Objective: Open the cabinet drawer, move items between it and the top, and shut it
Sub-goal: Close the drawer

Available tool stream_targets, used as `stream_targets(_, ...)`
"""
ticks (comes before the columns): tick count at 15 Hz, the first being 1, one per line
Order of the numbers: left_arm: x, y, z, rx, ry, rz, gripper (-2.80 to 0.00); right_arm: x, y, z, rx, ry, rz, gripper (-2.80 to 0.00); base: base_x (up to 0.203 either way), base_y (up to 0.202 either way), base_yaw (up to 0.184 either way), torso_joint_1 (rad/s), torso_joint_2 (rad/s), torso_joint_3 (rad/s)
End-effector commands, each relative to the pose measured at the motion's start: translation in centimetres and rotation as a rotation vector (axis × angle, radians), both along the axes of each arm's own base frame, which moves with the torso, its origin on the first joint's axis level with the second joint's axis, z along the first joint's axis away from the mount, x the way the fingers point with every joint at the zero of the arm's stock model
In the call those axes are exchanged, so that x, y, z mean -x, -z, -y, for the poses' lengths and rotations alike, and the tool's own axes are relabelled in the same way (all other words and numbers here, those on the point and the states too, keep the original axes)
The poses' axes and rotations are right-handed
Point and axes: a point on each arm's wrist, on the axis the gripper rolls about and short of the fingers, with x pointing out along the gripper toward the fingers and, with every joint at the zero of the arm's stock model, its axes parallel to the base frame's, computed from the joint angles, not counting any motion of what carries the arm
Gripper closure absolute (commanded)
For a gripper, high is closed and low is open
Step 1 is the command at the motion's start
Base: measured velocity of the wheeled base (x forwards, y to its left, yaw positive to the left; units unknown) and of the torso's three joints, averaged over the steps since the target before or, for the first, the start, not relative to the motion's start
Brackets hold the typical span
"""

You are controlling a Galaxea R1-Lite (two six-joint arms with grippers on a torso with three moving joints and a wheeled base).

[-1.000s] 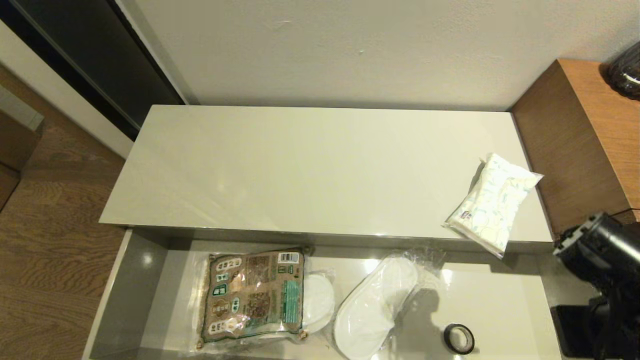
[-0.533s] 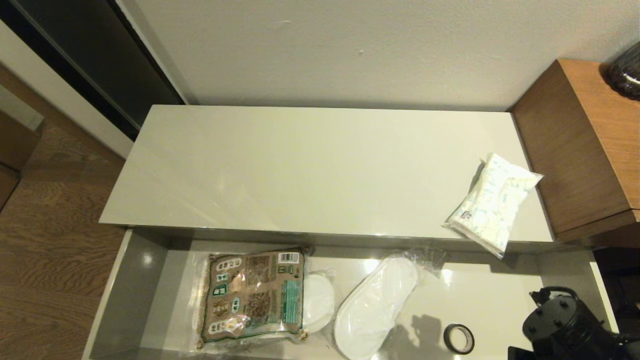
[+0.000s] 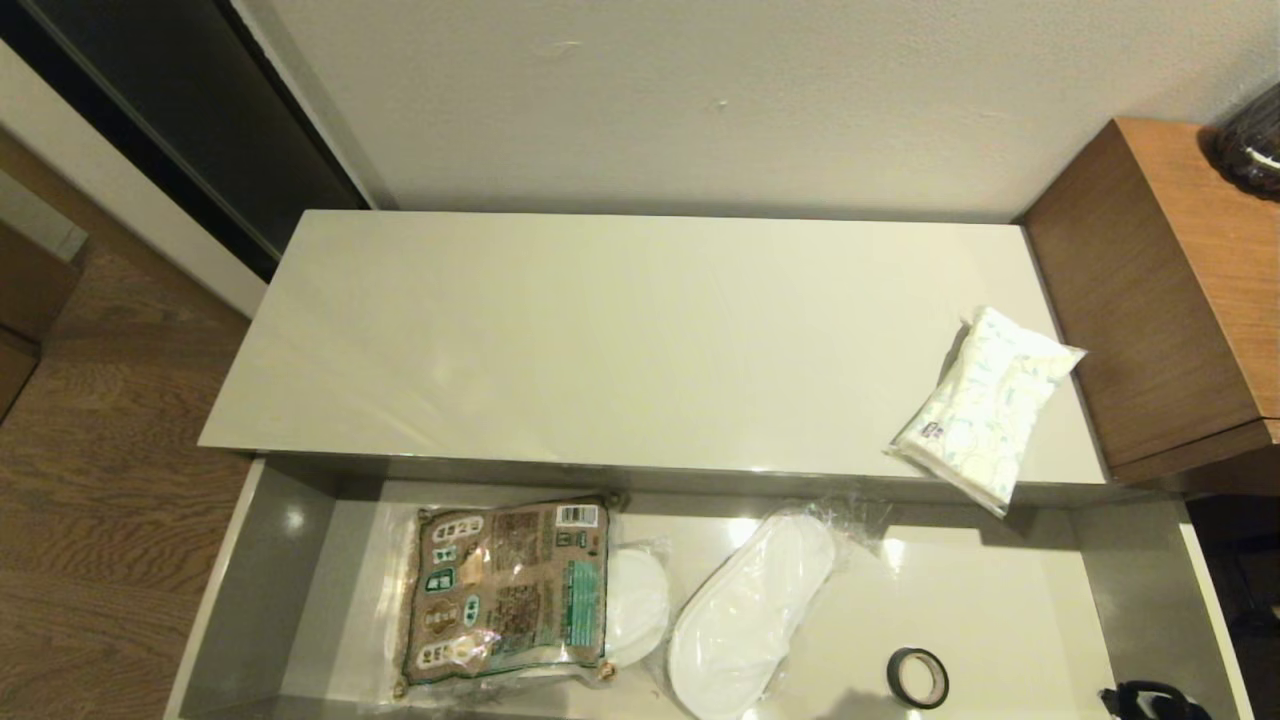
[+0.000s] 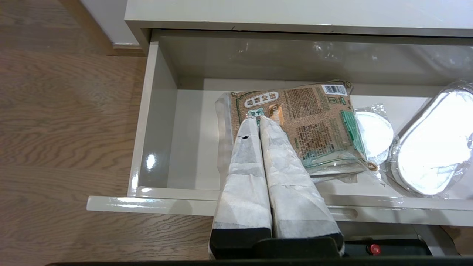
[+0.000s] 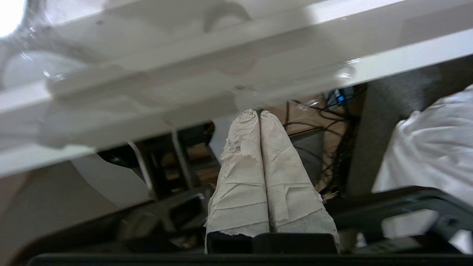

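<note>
The cabinet drawer stands pulled out below the top. In it lie the brown-and-green packet at the left and the dark tape ring at the right. The tissue pack rests on the top's right front corner, overhanging the edge. My left gripper is shut and empty, held over the drawer's face panel, its tips above the packet. My right gripper is shut and empty, low by the drawer's front. Only a bit of the right arm shows in the head view.
Plastic-wrapped white slippers lie mid-drawer, one partly under the packet. A taller brown wooden unit stands against the top's right end, with a dark object on it. Wood floor lies to the left.
My right arm has dropped from beside the top's right corner down past the drawer's right front, nearly out of the head view. The items have not moved.
</note>
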Motion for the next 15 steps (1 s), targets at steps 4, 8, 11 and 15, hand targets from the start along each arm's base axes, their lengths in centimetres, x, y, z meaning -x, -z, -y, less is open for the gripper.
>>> stream_targets(4,0.0,0.0,0.0,0.0,0.0,-0.001,0.0,1.6,-2.4,1.7,-0.057,-0.032,0.062,0.0,0.0,0.0,0.0,0.0,0.0,0.0)
stream_targets(8,0.0,0.0,0.0,0.0,0.0,-0.001,0.0,1.5,-3.4,1.3,-0.146,-0.017,0.024,0.0,0.0,0.0,0.0,0.0,0.0,0.0)
stream_targets(11,0.0,0.0,0.0,0.0,0.0,-0.001,0.0,1.0,-4.0,0.7,-0.179,-0.026,0.026,0.0,0.0,0.0,0.0,0.0,0.0,0.0)
stream_targets(15,0.0,0.0,0.0,0.0,0.0,-0.001,0.0,0.9,-3.6,0.3,-0.2,-0.036,-0.042,0.0,0.0,0.0,0.0,0.0,0.0,0.0)
